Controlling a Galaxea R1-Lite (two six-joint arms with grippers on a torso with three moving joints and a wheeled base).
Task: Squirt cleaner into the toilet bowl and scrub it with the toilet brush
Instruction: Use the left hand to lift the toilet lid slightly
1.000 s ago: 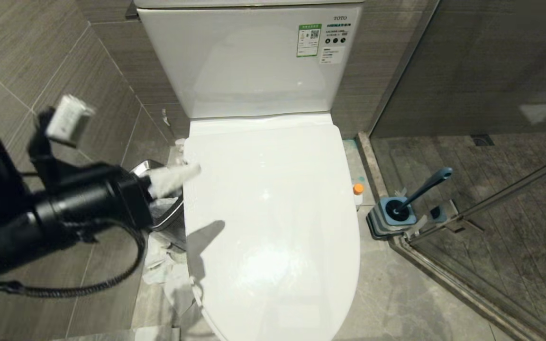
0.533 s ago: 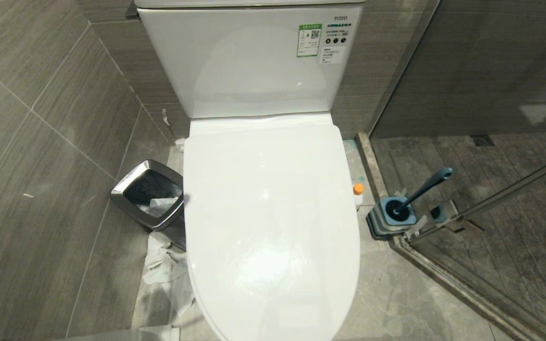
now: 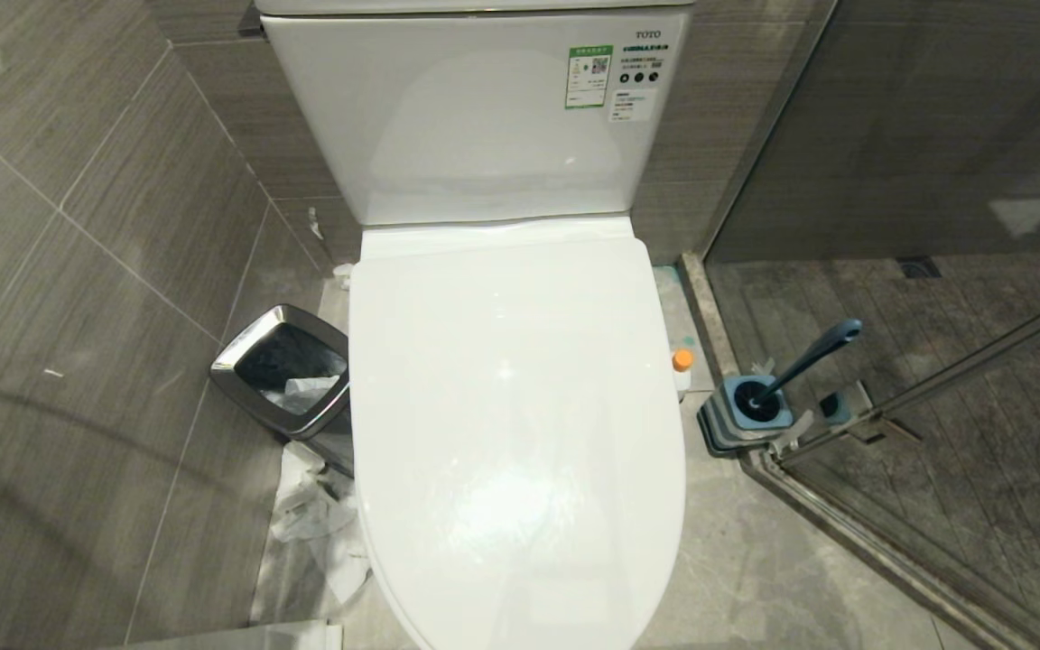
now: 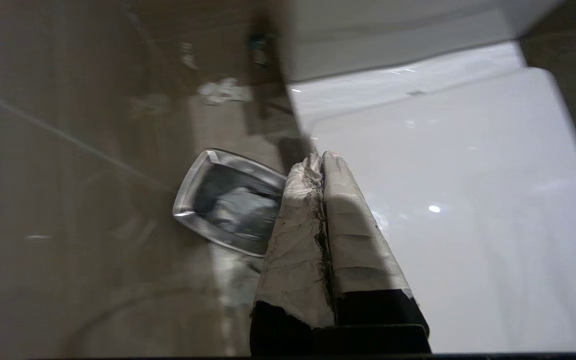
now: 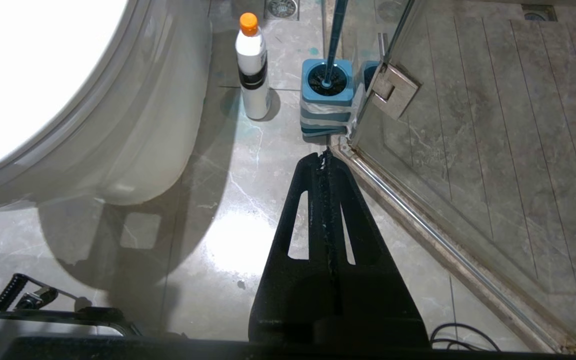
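Toilet bowl lying lid-down, to the right of the left end effector | left end effector hovering pinched closed, empty, waste bin beside it | right end effector closed, empty, pointing at the toilet brush standing in its holder just ahead | cleaner standing beside holder, on floor

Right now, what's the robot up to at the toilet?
Nothing is being handled yet. The toilet lid is down. The cleaner stands on the floor beside the bowl, and the toilet brush sits in its holder by the glass door. The left pincer, shut and empty, hangs to the left of the lid near the wall. The right pincer is shut, low, pointing towards the holder.
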